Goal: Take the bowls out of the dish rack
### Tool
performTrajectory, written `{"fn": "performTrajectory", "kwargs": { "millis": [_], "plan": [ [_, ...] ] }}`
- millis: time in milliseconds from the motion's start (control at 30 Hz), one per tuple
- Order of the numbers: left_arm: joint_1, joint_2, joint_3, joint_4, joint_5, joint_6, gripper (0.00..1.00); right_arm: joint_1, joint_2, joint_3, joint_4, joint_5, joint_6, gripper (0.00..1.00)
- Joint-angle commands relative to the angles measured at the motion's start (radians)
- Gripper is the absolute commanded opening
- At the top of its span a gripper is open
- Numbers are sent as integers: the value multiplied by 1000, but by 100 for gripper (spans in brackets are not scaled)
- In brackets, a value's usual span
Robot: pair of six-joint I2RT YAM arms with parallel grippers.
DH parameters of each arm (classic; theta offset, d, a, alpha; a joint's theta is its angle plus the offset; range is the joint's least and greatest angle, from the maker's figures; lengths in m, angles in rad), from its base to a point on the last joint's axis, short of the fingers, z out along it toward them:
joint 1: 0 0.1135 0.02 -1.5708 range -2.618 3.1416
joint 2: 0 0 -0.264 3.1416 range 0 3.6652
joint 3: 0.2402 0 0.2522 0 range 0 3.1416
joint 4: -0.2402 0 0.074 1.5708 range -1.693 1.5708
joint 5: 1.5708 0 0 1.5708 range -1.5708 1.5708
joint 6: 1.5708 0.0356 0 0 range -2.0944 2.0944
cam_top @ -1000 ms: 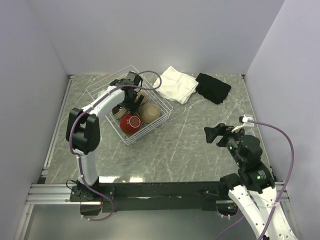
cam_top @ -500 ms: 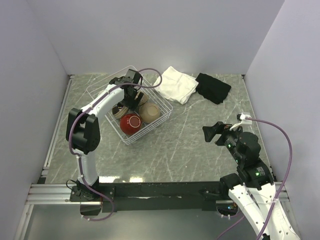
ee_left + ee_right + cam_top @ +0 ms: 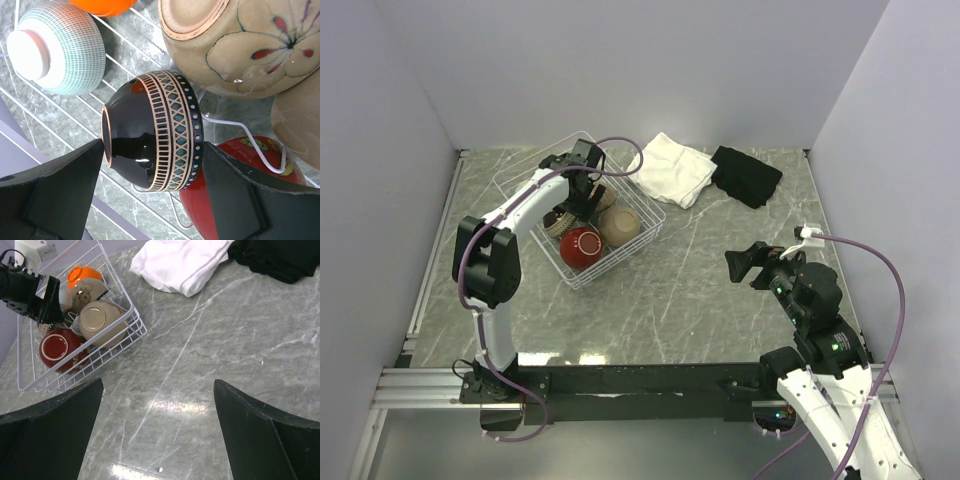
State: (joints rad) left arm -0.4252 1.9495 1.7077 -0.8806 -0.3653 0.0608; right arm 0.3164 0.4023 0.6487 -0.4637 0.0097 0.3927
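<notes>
Dish rack at 10 o'clock on the tabletop, with the bowls inside. Your left fingers closely flank the dark bowl on both sides; you cannot tell whether they grip it. Your right fingers, at 4 o'clock, are spread wide above the tabletop, well apart from the dish rack.

Fixed high on the near side, the overhead camera looks down over the whole counter, with the dish rack at far left. The left wrist camera hangs inside that rack, tight on a dark patterned bowl. The right wrist camera looks from well right of the rack. All three views share the rack.
</notes>
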Motion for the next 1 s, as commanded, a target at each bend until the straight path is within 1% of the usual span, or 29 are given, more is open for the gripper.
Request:
{"fn": "performTrajectory", "kwargs": {
  "millis": [0,200,367,400,467,500,567,600,633,667,700,767,867,900,967],
  "plan": [
    [3,12,23,-12,-24,-18,84,9,6,40,45,-4,3,100],
    [3,12,10,-12,-27,-16,83,9,1,39,43,-4,5,100],
    [3,22,26,-29,-12,-26,75,7,-2,39,42,-5,6,100],
    [3,20,29,-35,-15,-27,71,9,-2,39,42,-7,6,100],
    [3,14,24,-37,-21,-27,66,9,-3,40,42,-7,8,100],
    [3,9,21,-31,-26,-26,62,7,-3,40,40,-7,8,100],
    [3,-9,13,-23,-41,-24,58,7,-6,42,37,-7,9,100],
    [5,-15,13,-23,-46,-24,53,9,-6,43,37,-7,9,100],
    [5,-27,15,-20,-55,-27,52,7,-10,42,42,-7,8,100],
    [5,-34,18,-17,-60,-27,51,7,-10,42,43,-32,6,100],
    [5,-40,21,-15,-63,-30,47,9,-10,42,48,-43,0,100],
    [9,-57,26,-9,-78,-33,44,7,-3,40,57,-69,-2,100],
    [19,-81,21,9,-106,-39,34,7,3,35,82,-96,0,100],
    [22,-93,20,14,-109,-44,28,7,4,32,86,-111,1,100],
    [32,-104,12,28,-109,-46,25,9,7,28,102,-122,6,100]
  ]
}}
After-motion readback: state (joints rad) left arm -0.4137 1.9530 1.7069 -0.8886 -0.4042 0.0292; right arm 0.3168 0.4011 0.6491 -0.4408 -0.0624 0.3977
